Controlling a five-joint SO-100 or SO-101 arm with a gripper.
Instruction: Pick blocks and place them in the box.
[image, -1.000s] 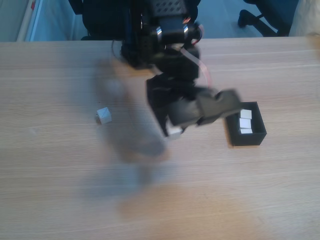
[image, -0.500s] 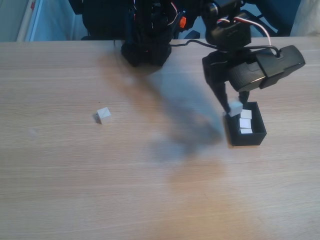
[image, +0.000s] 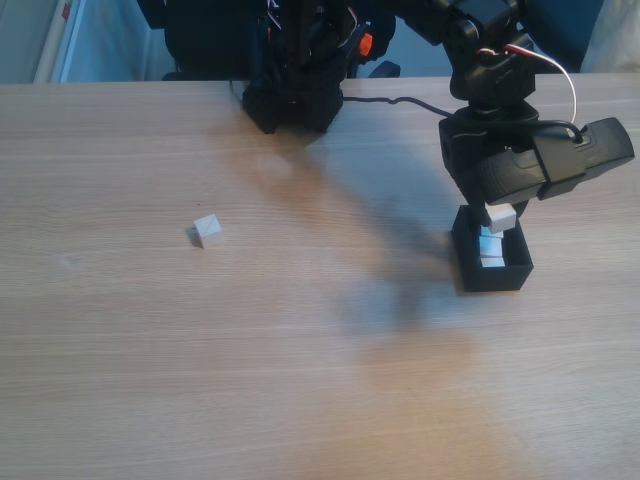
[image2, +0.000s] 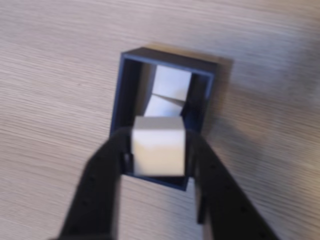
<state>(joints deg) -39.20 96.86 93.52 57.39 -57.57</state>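
Observation:
My gripper (image: 499, 216) hangs right over the black box (image: 517, 276) at the right of the table, opening around a pale wooden block (image: 501, 217). The wrist view looks down: the block (image2: 158, 145) sits between my two black fingers (image2: 102, 175), above the near end of the box (image2: 118, 105). Three more blocks (image2: 170, 82) lie inside the box, also seen in the fixed view as blocks (image: 490, 250) under the gripper. One loose block (image: 208, 230) rests on the wooden table at the left.
The arm's black base (image: 295, 90) stands at the table's far edge, with a cable (image: 400, 100) running to the arm. Office chair legs (image: 520, 35) show on the floor behind the table.
The arm swung from the table's middle to the right with the block held, and now it sits over the box, slightly further right and lower than half a second ago.

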